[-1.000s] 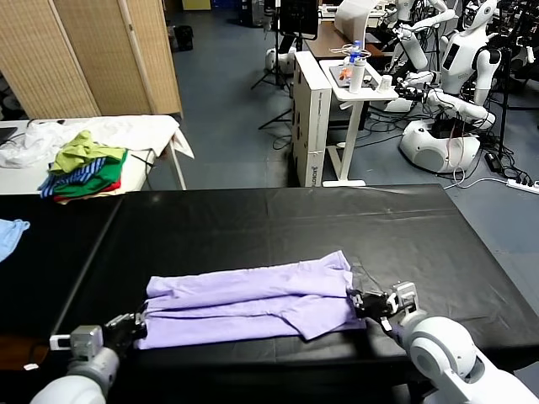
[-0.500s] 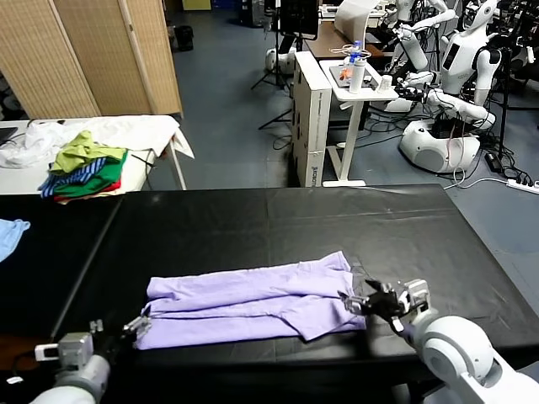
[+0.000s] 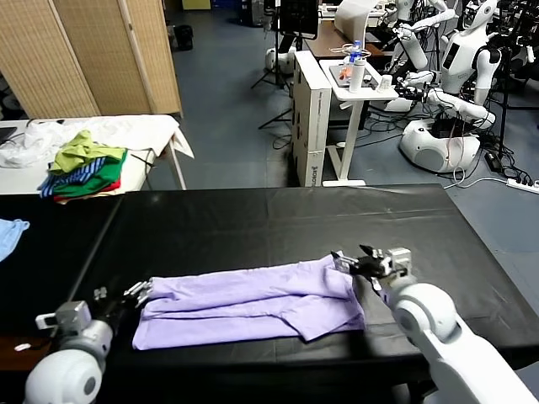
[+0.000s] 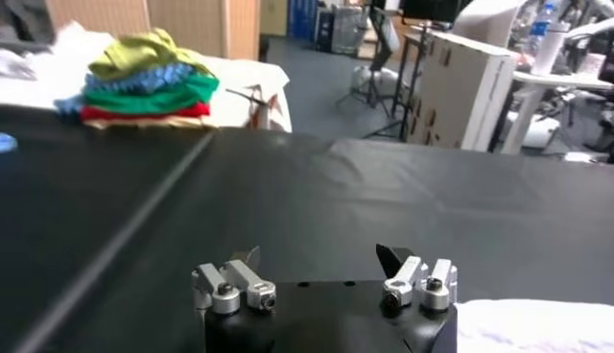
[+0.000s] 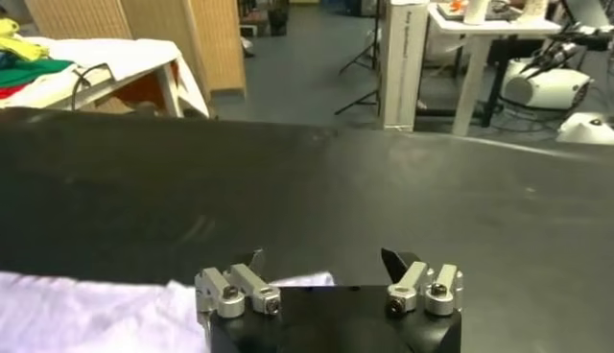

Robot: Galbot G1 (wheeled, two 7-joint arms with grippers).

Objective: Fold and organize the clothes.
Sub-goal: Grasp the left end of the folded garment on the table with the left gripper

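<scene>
The light lavender T-shirt [image 3: 253, 303] lies folded into a long band across the near part of the black table [image 3: 278, 219]. My left gripper [image 3: 139, 290] is at the shirt's far left corner, open and empty. In the left wrist view [image 4: 319, 257] its jaws stand wide apart over bare table, with the shirt's edge [image 4: 537, 326] beside them. My right gripper [image 3: 347, 259] is at the shirt's far right corner, open. In the right wrist view [image 5: 324, 259] the shirt [image 5: 96, 312] lies under and beside the open jaws.
A green, striped and red clothes pile [image 3: 84, 168] sits on a white table [image 3: 143, 130] at the far left. A light blue garment [image 3: 10, 231] lies at the left edge. A white cart [image 3: 354, 84] and other robots [image 3: 455, 76] stand behind the table.
Both grippers moved away from the table's near edge, from the shirt's near corners to its far corners. The shirt has hardly shifted.
</scene>
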